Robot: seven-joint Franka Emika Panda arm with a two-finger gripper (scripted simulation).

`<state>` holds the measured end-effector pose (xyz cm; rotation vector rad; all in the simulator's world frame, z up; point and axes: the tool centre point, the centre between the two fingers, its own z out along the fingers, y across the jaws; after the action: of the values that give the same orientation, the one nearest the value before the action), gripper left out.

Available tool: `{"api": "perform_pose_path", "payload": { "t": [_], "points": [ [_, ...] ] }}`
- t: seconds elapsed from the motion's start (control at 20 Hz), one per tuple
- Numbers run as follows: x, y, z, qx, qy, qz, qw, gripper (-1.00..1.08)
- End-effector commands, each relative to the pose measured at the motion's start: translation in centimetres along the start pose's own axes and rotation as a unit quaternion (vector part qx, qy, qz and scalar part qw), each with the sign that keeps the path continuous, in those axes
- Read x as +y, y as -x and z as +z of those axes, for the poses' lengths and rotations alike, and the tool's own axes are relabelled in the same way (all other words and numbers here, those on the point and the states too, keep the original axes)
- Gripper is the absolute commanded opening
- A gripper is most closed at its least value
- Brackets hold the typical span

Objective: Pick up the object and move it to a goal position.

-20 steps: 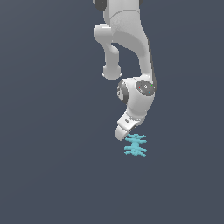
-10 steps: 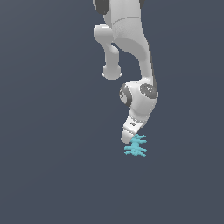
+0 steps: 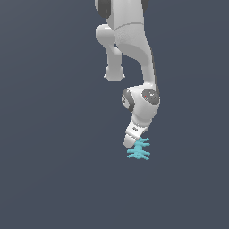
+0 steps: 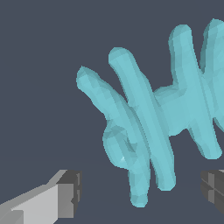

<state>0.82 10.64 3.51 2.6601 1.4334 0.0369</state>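
Note:
The object [image 3: 139,150] is a small cyan spiky piece with a central spine and several short side prongs, lying on the dark grey floor. In the exterior view my gripper [image 3: 130,143] hangs just above it, at its edge on the exterior view's left, partly covering it. In the wrist view the object [image 4: 153,118] fills the frame close up. My gripper [image 4: 140,192] is open; one fingertip [image 4: 68,192] and the other fingertip [image 4: 214,189] stand apart on either side of the prong ends. I cannot tell whether they touch it.
The white arm [image 3: 134,49] rises above the object. The plain dark grey floor [image 3: 53,179] shows all around, with no other objects or edges in view.
The gripper has come down toward the object over the last second and now overlaps its upper edge. The object has not moved.

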Motion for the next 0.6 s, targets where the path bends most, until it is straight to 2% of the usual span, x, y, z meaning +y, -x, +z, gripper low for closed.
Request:
{"api": "perform_pose_path", "payload": {
  "t": [0.0,0.2,0.25,0.55],
  "points": [
    [-0.06,0.03,0.96,0.0,0.0,-0.001,1.0,1.08],
    [-0.08,0.05,1.54,0.0,0.0,-0.002,1.0,1.08],
    [-0.08,0.05,1.54,0.0,0.0,-0.002,1.0,-1.0],
    [-0.08,0.05,1.54,0.0,0.0,-0.002,1.0,-1.0]
  ]
}}
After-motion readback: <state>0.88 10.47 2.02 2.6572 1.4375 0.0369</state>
